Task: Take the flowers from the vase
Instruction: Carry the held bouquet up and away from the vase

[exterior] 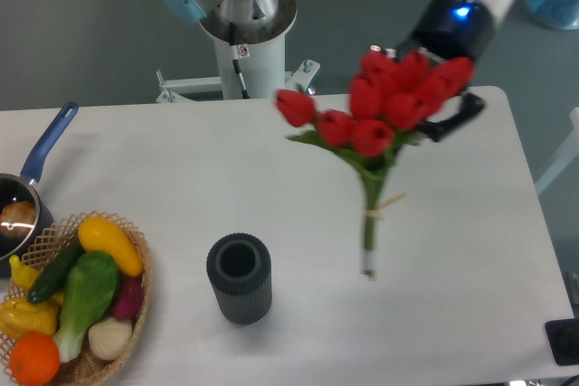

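Observation:
The flowers [384, 101], a bunch of red tulip buds with green leaves and stems tied by a pale band, hang in the air over the right half of the table, stems pointing down. My gripper [423, 104] is shut on the bunch at the buds. One black finger [460, 118] shows at the right; the other is hidden behind the buds. The vase [240, 277], a short dark grey ribbed cylinder, stands upright and empty on the table, down and to the left of the flowers, apart from them.
A wicker basket [136, 300] with produce sits at the front left corner. A blue-handled saucepan [41, 155] sits at the left edge behind it. The arm's base [244, 33] stands at the back. A dark object [563, 341] is at the front right edge.

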Action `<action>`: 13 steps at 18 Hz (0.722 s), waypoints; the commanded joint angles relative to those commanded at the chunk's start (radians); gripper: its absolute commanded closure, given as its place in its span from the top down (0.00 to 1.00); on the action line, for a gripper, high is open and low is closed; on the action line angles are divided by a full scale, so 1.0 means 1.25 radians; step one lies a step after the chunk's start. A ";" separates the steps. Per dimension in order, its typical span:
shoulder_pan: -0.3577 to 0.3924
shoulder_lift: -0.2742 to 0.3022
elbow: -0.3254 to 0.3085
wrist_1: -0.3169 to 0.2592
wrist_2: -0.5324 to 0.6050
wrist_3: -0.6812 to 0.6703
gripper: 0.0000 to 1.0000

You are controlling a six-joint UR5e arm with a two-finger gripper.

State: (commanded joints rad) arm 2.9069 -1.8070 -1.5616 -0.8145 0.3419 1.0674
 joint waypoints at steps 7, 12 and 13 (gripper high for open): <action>0.009 -0.015 0.006 0.000 0.058 0.033 0.32; 0.016 -0.012 0.004 -0.001 0.057 0.033 0.32; 0.015 -0.012 0.004 -0.001 0.057 0.032 0.31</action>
State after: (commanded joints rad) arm 2.9253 -1.8224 -1.5570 -0.8161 0.4126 1.1075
